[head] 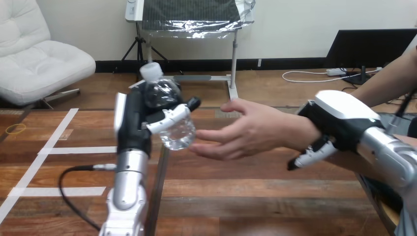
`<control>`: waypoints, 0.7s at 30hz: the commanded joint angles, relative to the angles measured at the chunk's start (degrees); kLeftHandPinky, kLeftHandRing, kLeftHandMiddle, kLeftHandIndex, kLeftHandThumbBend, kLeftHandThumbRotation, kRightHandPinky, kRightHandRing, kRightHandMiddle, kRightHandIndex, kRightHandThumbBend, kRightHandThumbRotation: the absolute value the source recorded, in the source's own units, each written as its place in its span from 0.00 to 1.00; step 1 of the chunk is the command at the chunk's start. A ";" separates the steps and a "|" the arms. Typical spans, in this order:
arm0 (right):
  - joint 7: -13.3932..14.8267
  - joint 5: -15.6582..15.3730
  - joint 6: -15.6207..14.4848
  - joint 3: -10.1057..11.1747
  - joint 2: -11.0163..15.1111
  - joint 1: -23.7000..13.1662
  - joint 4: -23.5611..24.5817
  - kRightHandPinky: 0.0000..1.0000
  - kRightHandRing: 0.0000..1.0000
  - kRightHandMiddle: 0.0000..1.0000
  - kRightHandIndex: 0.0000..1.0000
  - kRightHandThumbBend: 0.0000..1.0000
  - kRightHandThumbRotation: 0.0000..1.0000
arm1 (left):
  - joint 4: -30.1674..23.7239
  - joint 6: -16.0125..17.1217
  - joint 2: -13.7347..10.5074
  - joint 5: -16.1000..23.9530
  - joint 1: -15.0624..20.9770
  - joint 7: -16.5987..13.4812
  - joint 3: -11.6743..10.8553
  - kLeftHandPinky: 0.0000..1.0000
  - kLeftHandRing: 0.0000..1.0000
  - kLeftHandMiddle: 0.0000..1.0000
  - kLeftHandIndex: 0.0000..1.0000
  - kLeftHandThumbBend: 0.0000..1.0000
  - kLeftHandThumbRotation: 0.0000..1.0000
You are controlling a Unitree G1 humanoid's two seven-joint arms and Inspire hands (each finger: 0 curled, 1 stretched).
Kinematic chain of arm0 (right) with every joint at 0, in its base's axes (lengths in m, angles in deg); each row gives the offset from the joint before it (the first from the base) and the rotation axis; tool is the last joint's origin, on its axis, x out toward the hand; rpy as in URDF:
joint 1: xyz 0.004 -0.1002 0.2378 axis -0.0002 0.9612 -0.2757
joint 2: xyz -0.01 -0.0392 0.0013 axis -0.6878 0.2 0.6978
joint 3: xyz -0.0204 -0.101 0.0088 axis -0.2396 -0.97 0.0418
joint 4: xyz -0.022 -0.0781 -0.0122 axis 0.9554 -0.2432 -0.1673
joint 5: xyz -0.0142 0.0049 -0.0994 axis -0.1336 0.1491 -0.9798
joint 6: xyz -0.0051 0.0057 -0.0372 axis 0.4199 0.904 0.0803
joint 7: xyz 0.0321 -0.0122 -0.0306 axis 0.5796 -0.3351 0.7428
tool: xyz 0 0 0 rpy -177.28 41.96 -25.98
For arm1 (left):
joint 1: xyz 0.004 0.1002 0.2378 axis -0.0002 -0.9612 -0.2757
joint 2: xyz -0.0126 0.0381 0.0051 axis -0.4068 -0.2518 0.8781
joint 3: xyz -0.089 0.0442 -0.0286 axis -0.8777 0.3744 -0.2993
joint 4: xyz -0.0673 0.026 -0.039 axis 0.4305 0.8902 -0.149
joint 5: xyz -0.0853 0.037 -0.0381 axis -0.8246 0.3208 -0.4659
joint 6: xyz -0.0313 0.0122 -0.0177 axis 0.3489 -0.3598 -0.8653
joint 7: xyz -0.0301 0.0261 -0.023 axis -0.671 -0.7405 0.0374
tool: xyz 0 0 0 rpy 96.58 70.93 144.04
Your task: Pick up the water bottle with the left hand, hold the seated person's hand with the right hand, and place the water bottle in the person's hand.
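Raised clear plastic water bottle (178, 135) beside the person's hand (251, 130)
The left hand (133, 123) has its fingers (169, 118) wrapped round it; the right hand (339, 118) clasps the wrist (300, 132).

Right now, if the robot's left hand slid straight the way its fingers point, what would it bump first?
Probably the person's hand. The left hand, curled round the water bottle, points toward the view's right, where that open hand waits just past the bottle. Depth is unclear, so it might miss.
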 commanded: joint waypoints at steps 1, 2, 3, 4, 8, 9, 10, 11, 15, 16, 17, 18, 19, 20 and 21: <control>0.65 0.55 -2.05 1.44 -2.95 -4.22 0.92 0.18 0.24 0.31 0.34 0.84 0.20 | 3.60 3.98 0.73 -0.50 7.52 -0.22 0.14 0.33 0.38 0.42 0.42 0.66 0.00; 0.58 0.41 -2.20 1.48 -3.13 -4.25 1.02 0.19 0.24 0.32 0.34 0.84 0.20 | 4.16 4.26 0.79 -0.47 7.78 -0.26 0.12 0.34 0.38 0.42 0.42 0.66 0.00; 0.48 0.30 -2.47 1.49 -3.43 -4.31 1.22 0.19 0.25 0.32 0.34 0.84 0.20 | 4.96 4.37 1.01 -0.61 8.21 -0.16 0.06 0.34 0.38 0.42 0.42 0.66 0.00; 0.41 0.21 -2.64 1.51 -3.63 -4.34 1.33 0.19 0.25 0.32 0.34 0.84 0.20 | 5.56 4.49 1.14 -0.73 8.52 -0.07 0.00 0.34 0.38 0.42 0.43 0.67 0.00; 0.21 0.13 -2.92 1.70 -4.42 -4.46 1.58 0.19 0.24 0.31 0.33 0.84 0.21 | 7.60 5.32 1.52 -0.77 9.58 0.08 -0.05 0.35 0.38 0.42 0.43 0.67 0.00; 0.13 0.17 -2.86 1.70 -4.63 -4.58 1.54 0.19 0.24 0.31 0.33 0.84 0.21 | 8.12 5.50 1.74 -0.87 9.91 0.20 -0.06 0.35 0.38 0.42 0.43 0.67 0.00; 0.06 0.16 -2.83 1.71 -4.78 -4.66 1.51 0.18 0.24 0.31 0.33 0.84 0.21 | 8.51 5.67 1.86 -0.95 10.14 0.29 -0.09 0.34 0.38 0.42 0.43 0.66 0.00; -0.01 0.14 -2.81 1.73 -4.90 -4.72 1.50 0.18 0.24 0.30 0.33 0.84 0.21 | 8.83 5.82 1.94 -1.01 10.32 0.35 -0.12 0.34 0.38 0.42 0.43 0.66 0.00; -0.44 0.02 -3.01 1.77 -5.49 -4.94 1.82 0.18 0.23 0.30 0.33 0.84 0.21 | 10.64 6.45 2.52 -1.03 11.36 0.24 -0.20 0.34 0.38 0.43 0.43 0.66 0.00; -0.50 0.04 -2.98 1.80 -5.62 -4.98 1.86 0.18 0.23 0.30 0.33 0.84 0.21 | 11.02 6.59 2.62 -1.03 11.58 0.22 -0.22 0.34 0.38 0.43 0.43 0.66 0.00; -0.55 0.03 -2.97 1.84 -5.72 -5.00 1.89 0.19 0.24 0.30 0.33 0.84 0.21 | 11.36 6.76 2.69 -1.03 11.75 0.20 -0.24 0.34 0.38 0.43 0.43 0.66 0.00; -0.67 0.04 -2.91 1.81 -5.87 -5.10 1.89 0.19 0.24 0.30 0.33 0.84 0.21 | 11.63 6.73 2.93 -1.14 11.98 0.21 -0.27 0.34 0.38 0.43 0.43 0.66 0.00; -0.76 0.02 -2.89 1.80 -5.97 -5.16 1.88 0.19 0.24 0.31 0.33 0.84 0.20 | 11.82 6.73 3.08 -1.22 12.14 0.23 -0.29 0.34 0.38 0.43 0.43 0.66 0.00; -0.83 -0.01 -2.88 1.81 -6.06 -5.20 1.88 0.19 0.24 0.31 0.33 0.84 0.21 | 11.99 6.76 3.18 -1.28 12.27 0.25 -0.32 0.34 0.38 0.43 0.43 0.66 0.00; -0.84 -0.10 -2.79 1.74 -6.18 -5.29 1.90 0.20 0.24 0.31 0.32 0.84 0.21 | 12.23 6.83 3.37 -1.20 12.47 0.16 -0.26 0.34 0.38 0.43 0.43 0.66 0.00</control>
